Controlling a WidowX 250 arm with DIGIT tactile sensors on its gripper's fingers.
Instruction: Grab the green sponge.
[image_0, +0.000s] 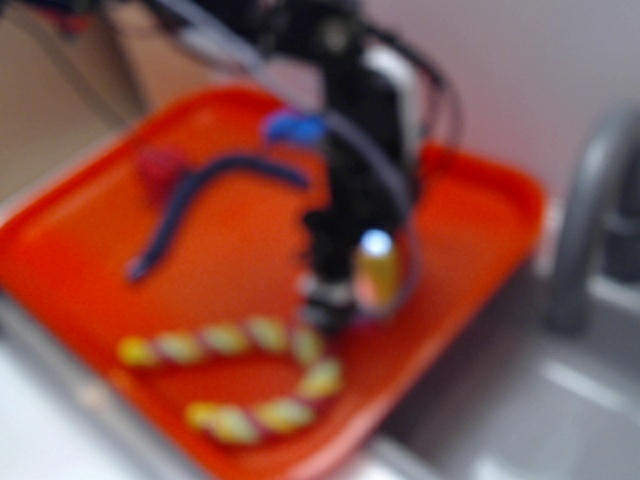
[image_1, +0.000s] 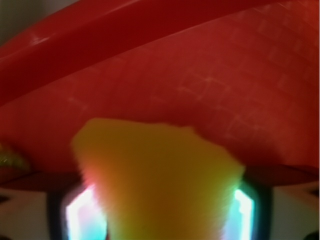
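Observation:
The green sponge (image_1: 160, 170) shows as a yellow foam wedge filling the gap between my gripper's two fingers in the wrist view. Its scouring face is hidden. My gripper (image_1: 160, 217) is shut on it, with the pale fingers (image_1: 82, 215) pressing both sides, just above the orange tray floor (image_1: 210, 85). In the blurred exterior view the black gripper (image_0: 345, 300) points down over the middle of the tray, and the sponge (image_0: 378, 275) shows as a yellow patch at its right side.
The orange tray (image_0: 100, 240) also holds a yellow-and-white twisted rope (image_0: 250, 385) at the front, a dark blue strap (image_0: 200, 200), a small red thing (image_0: 158, 168) and a blue sponge (image_0: 293, 127) at the back. A grey faucet (image_0: 590, 220) stands at the right.

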